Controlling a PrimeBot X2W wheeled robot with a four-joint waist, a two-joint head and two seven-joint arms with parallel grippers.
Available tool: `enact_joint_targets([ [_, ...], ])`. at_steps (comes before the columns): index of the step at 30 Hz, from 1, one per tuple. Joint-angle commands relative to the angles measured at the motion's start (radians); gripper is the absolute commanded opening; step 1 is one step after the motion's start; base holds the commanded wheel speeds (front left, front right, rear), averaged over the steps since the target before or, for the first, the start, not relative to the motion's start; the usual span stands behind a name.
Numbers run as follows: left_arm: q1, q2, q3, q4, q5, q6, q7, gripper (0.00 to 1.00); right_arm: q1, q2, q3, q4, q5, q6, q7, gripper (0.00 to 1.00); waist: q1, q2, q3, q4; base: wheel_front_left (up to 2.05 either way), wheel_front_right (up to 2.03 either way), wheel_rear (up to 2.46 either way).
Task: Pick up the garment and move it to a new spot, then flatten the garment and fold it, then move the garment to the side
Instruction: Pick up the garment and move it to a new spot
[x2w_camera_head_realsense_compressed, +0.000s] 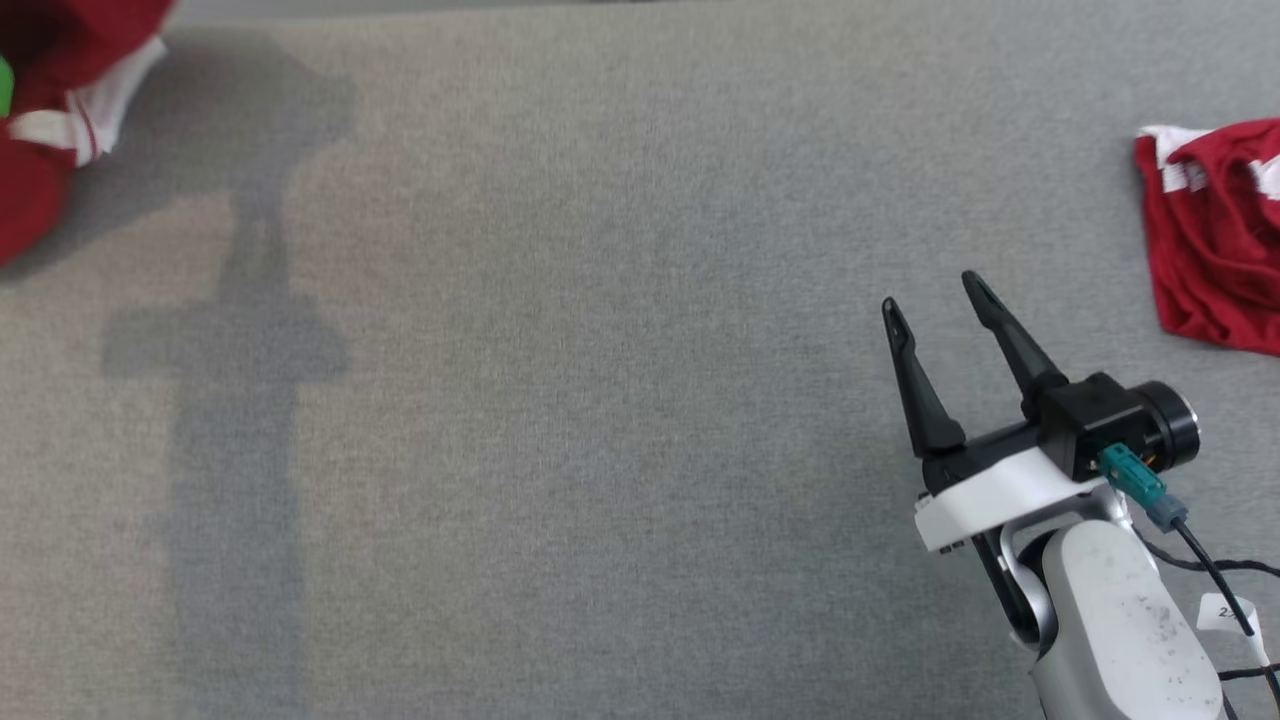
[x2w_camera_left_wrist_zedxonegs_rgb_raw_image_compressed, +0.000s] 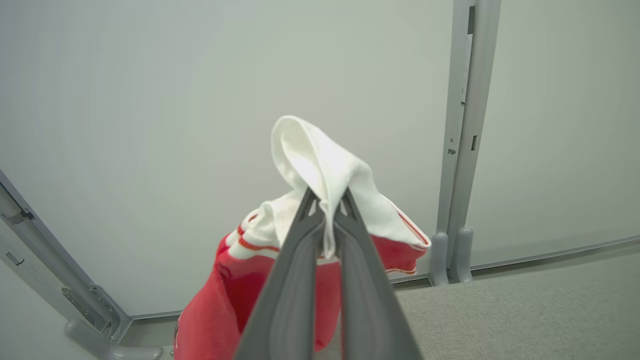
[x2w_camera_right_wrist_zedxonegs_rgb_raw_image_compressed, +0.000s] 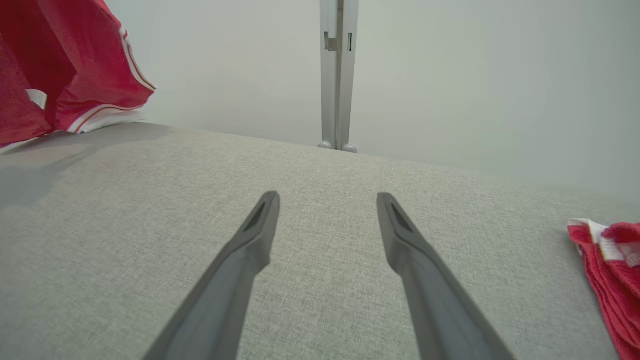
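Clutter is slight: one other red cloth (x2w_camera_head_realsense_compressed: 1215, 240) with white striped trim lies crumpled at the right edge of the tabletop (x2w_camera_head_realsense_compressed: 600, 400), right of and a little beyond my right end effector (x2w_camera_head_realsense_compressed: 930, 292) and not touching it. That end effector hangs over the near right of the tabletop with its two dark fingers spread wide and nothing between them. Between it and the far left corner only bare cover shows.

The tabletop is covered in plain grey woven fabric, and a long soft shadow (x2w_camera_head_realsense_compressed: 240, 330) runs down its left side. Pale wall panels (x2w_camera_left_wrist_zedxonegs_rgb_raw_image_compressed: 200, 100) rise behind the far edge, joined by a grey upright post (x2w_camera_left_wrist_zedxonegs_rgb_raw_image_compressed: 462, 150).

My left end effector (x2w_camera_left_wrist_zedxonegs_rgb_raw_image_compressed: 327, 200) is clamped tight on the garment (x2w_camera_left_wrist_zedxonegs_rgb_raw_image_compressed: 235, 290), pinching a fold of its white ribbed trim, which loops up past the fingertips. The garment is red with white bands edged in thin red stripes, and it hangs bunched below the grip over the far left corner. Whether its lowest hem touches the tabletop I cannot tell.
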Motion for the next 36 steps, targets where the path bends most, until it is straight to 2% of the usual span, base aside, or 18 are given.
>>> enact_joint_targets([
  [1, -0.019, 0.000, -0.019, -0.033, 0.006, -0.003, 0.010, 0.00, 0.024, -0.003, 0.002, 0.017, 0.019, -0.002, -0.009, 1.00, 0.0000, -0.0001, -0.112, -0.040, 0.00, 0.00, 0.00],
  [6, -0.055, -0.039, -0.078, -0.140, 0.007, -0.003, 0.048, 0.00, 0.045, -0.003, -0.001, 0.049, 0.063, -0.002, -0.020, 1.00, 0.0000, -0.0001, -0.169, -0.072, 0.00, 0.00, 0.00],
  [11, -0.089, -0.120, -0.112, -0.220, -0.018, -0.003, 0.052, 0.00, 0.055, -0.003, -0.013, 0.061, 0.095, -0.002, -0.022, 1.00, 0.0000, -0.0001, -0.200, -0.108, 0.00, 0.00, 0.00],
  [16, -0.123, -0.212, -0.104, -0.270, -0.077, -0.003, 0.018, 0.00, 0.057, -0.003, -0.027, 0.044, 0.115, -0.002, -0.022, 1.00, 0.0000, -0.0001, -0.199, -0.136, 0.00, 0.00, 0.00],
  [20, -0.114, -0.251, -0.101, -0.285, -0.128, -0.003, -0.005, 0.00, 0.058, -0.003, -0.035, 0.033, 0.122, -0.002, -0.022, 1.00, 0.0000, -0.0001, -0.189, -0.153, 0.00, 0.00, 0.00],
  [28, 0.028, -0.205, -0.123, -0.194, -0.173, -0.003, -0.028, 0.00, 0.061, -0.003, -0.051, 0.020, 0.120, -0.002, -0.022, 1.00, 0.0000, -0.0001, -0.151, -0.176, 0.00, 0.00, 0.00],
  [36, 0.181, -0.154, -0.158, 0.048, -0.149, -0.001, -0.083, 0.00, 0.031, -0.003, -0.053, 0.008, 0.110, -0.002, -0.022, 1.00, 0.0000, -0.0001, -0.071, -0.192, 0.00, 0.00, 0.00],
])
